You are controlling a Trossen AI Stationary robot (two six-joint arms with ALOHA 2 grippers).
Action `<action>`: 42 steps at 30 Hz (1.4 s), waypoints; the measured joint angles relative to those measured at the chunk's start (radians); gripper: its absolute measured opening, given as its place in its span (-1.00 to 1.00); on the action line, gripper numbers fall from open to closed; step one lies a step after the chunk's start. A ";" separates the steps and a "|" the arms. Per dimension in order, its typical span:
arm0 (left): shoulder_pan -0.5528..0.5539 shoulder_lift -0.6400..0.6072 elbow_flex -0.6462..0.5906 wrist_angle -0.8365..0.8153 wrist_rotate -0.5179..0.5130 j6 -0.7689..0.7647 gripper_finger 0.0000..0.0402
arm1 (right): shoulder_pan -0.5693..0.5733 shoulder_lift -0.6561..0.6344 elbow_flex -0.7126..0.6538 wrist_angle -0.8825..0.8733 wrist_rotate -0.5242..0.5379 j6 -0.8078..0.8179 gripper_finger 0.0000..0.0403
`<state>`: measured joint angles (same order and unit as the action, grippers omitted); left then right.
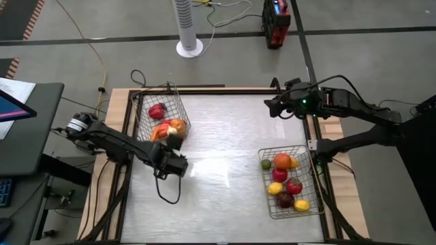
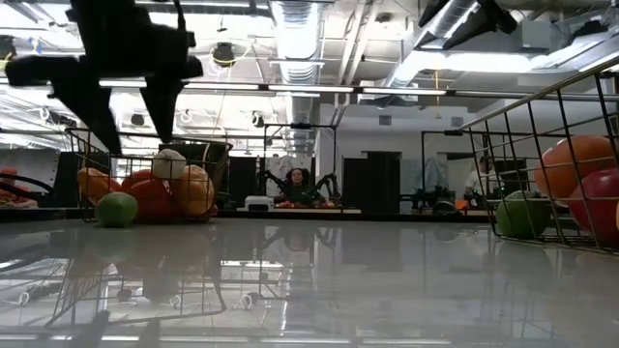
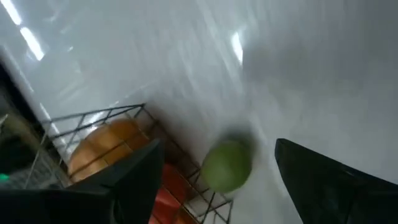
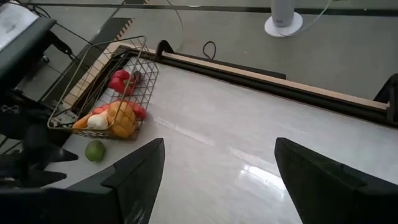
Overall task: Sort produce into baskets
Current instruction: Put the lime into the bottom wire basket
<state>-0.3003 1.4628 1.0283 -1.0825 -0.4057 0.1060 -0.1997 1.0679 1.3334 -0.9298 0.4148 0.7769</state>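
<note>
Glossy white counter (image 1: 225,136) carries two silver wire-mesh baskets: the left basket (image 1: 178,102) and the right basket (image 1: 310,204). One small round green toy lime (image 3: 227,166) lies loose on the counter, touching the left basket's outer wall. It looks light, hard and smooth, likely to roll; take it across its middle. The right basket holds perhaps seven pieces, the left about six, though overlap blurs the count. Left pincer (image 1: 178,163) hangs above the lime, jaws wide, empty. Right pincer (image 1: 272,107) waits at the far edge, jaws spread, empty.
</note>
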 joint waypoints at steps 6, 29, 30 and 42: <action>0.034 0.106 0.000 -0.066 0.015 0.142 0.47 | 0.040 0.000 0.000 0.018 0.025 -0.034 0.64; 0.076 0.307 -0.107 -0.104 -0.123 0.280 0.47 | 0.143 0.000 0.000 0.103 0.085 -0.044 0.64; 0.077 0.307 -0.116 -0.089 -0.126 0.297 0.47 | 0.143 0.000 0.000 0.103 0.085 -0.044 0.64; 0.076 0.306 -0.133 -0.011 -0.080 0.338 -0.01 | 0.143 0.000 0.000 0.102 0.098 -0.042 0.64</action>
<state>-0.2245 1.7686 0.8955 -1.0938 -0.4856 0.4441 -0.0566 1.0679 1.3334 -0.8273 0.5126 0.7345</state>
